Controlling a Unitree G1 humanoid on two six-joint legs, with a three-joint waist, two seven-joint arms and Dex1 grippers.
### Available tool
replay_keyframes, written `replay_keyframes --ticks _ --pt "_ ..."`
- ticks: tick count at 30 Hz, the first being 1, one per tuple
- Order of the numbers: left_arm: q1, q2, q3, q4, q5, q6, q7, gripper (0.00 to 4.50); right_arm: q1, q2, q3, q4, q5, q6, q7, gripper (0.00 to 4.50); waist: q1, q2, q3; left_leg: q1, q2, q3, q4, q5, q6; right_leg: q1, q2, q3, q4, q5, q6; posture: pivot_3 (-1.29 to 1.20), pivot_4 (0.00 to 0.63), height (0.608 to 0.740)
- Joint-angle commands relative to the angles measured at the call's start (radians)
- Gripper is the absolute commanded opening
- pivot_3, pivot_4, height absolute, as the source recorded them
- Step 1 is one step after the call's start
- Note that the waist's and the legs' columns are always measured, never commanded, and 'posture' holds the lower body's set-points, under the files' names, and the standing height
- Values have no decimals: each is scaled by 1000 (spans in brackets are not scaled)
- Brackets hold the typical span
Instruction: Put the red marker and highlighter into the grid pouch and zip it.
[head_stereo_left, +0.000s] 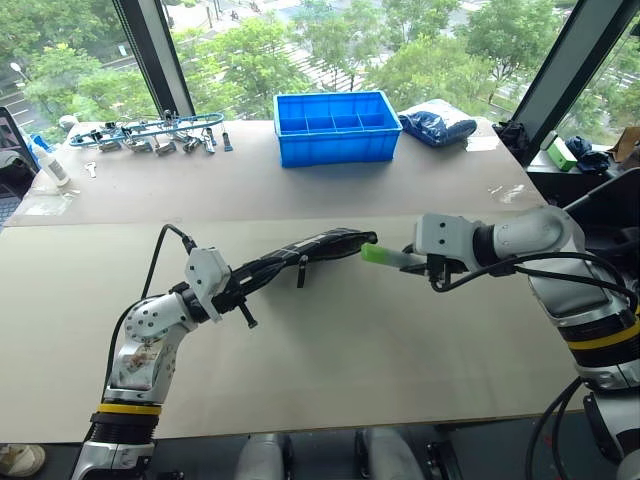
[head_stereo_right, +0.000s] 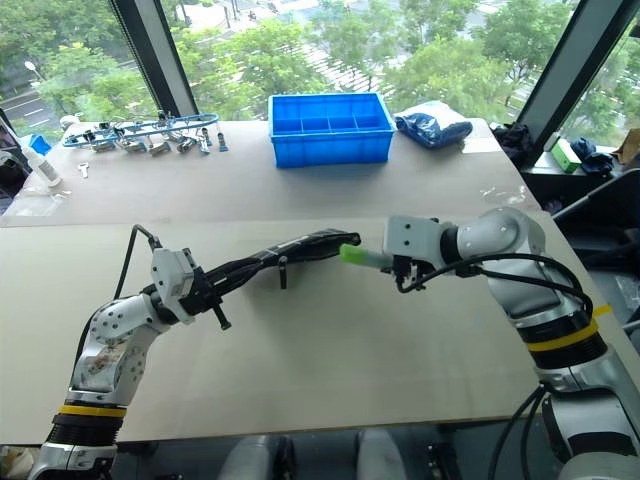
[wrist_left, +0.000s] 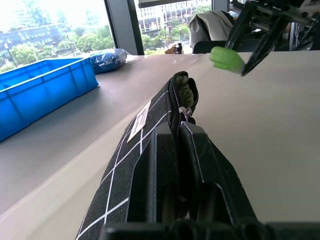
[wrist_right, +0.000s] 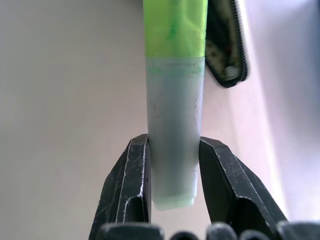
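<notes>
Clamped on the pale end of the highlighter (wrist_right: 174, 125), the right gripper (wrist_right: 172, 172) aims its green cap at the open mouth of the grid pouch (head_stereo_left: 300, 255), which the left gripper (head_stereo_left: 240, 290) pinches tight above the beige table (head_stereo_left: 350, 370) by tree-facing windows.

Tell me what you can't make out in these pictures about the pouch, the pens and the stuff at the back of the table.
- Grid pouch interior: dark behind the open zipper mouth in the left wrist view; whether the red marker is inside cannot be told.
- Highlighter cap tip: cut off by the right wrist view's edge.
- Metal items at the far table edge: too small to identify in the eye views.
</notes>
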Motion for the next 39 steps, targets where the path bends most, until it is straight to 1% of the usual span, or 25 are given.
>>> replay_keyframes --ticks 1,4,11,22,28,33,36,39 --pt "-15 4 3 -12 -9 1 -6 0 -50 -35 17 -58 -136 -33 -49 1016 4 0 0 -1 0 0 0 0 0 -1 0 0 0 0 0 0 150 740" --pt "-16 3 4 -11 -10 1 -8 0 -52 -40 38 -108 -178 -56 -34 1016 7 0 0 -4 0 0 1 1 -1 -2 0 -1 -1 0 1 0 150 740" --pt "-19 1 2 -8 -10 1 -11 0 -45 -13 55 -160 -227 -59 -18 1016 6 0 0 -4 0 0 1 1 -1 -2 0 -1 -1 0 1 0 150 740" --pt "-34 -6 0 6 -9 -3 -17 0 -53 92 122 -41 -340 -108 -71 1016 5 0 0 -4 0 0 1 1 -2 -1 1 -1 -1 0 1 0 150 740" --pt "-41 -10 -2 16 -8 -7 -23 0 -89 177 163 40 -404 -133 -115 1016 0 0 0 -4 0 0 1 2 -3 -1 1 -1 -1 0 1 0 150 740" --pt "-54 -11 -6 28 -6 -10 -30 0 -135 264 186 86 -423 -145 -134 1016 -1 0 0 -4 0 0 1 2 -4 -1 2 -1 -1 0 1 0 150 740" --pt "-71 -13 -10 39 -4 -12 -35 0 -148 350 189 101 -389 -161 -160 1016 -1 0 0 -4 0 0 1 3 -4 -1 2 -2 -1 0 1 0 150 740" --pt "-76 -14 -11 46 -4 -14 -37 0 -133 397 167 103 -327 -203 -168 1016 -1 0 0 -4 0 0 1 3 -5 -1 2 -2 -1 0 1 0 150 740"
